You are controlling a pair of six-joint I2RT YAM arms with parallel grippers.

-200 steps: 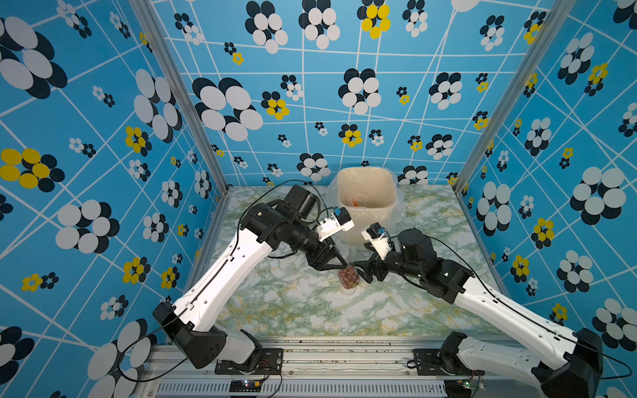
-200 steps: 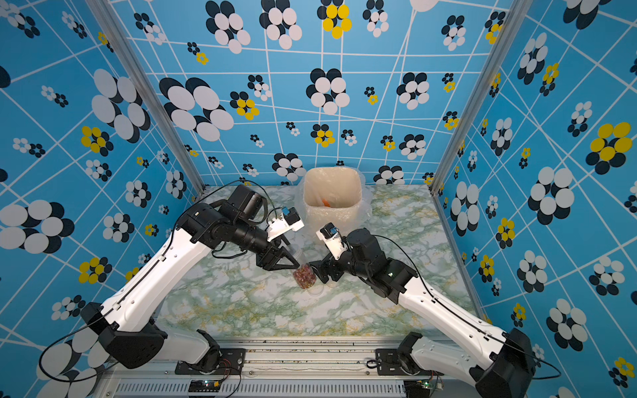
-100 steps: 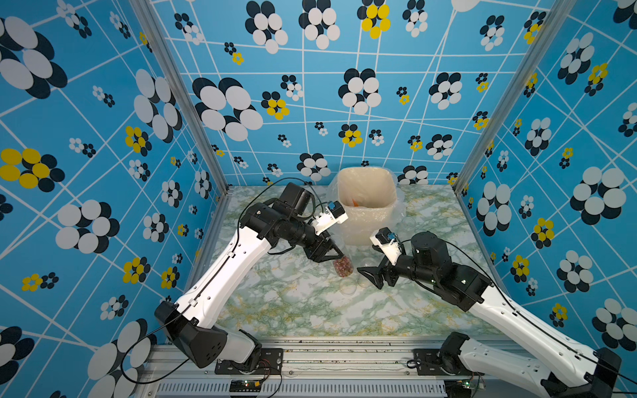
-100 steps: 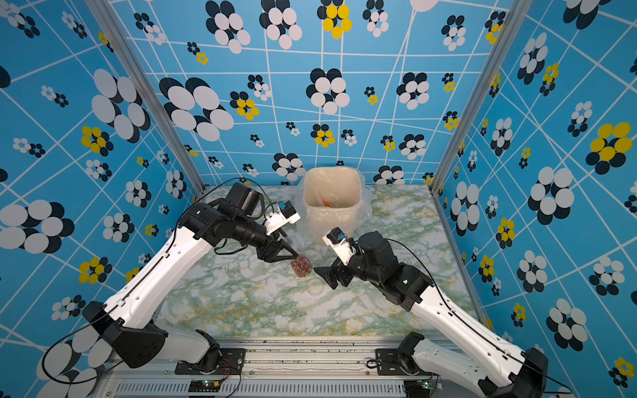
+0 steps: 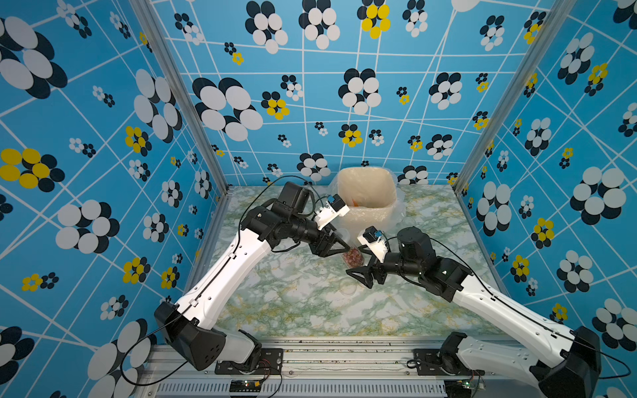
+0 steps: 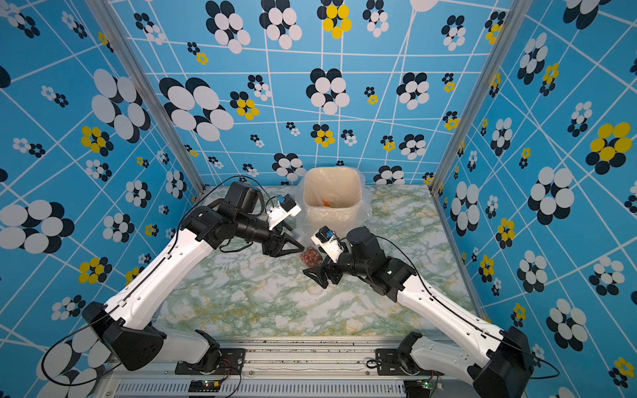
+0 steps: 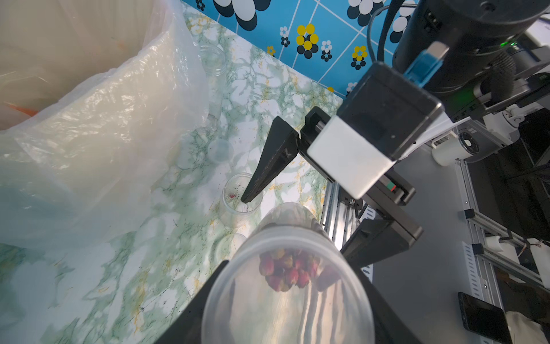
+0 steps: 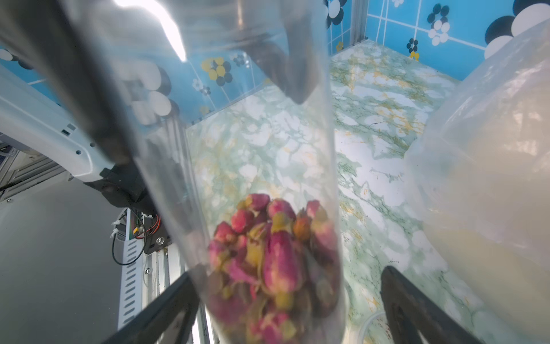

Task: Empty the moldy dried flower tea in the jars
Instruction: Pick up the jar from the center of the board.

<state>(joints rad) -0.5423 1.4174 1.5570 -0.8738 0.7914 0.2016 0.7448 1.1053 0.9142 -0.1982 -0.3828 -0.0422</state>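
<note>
Where the marbled table (image 5: 293,303) meets the back wall, you see the plastic-lined bin (image 5: 365,217). Your left gripper (image 5: 347,250) is clamped on a clear jar (image 5: 353,258), held tilted above the table just in front of the bin. Your right gripper (image 5: 360,277) stands spread wide and empty, near the jar. Reddish moldy dried flower tea (image 8: 273,253) lies heaped at the jar's lower end.

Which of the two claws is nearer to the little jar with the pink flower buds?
Left. The left gripper is shut on the jar, gripping its clear wall; the right gripper hangs open just beside it, on the side away from the bin.
</note>
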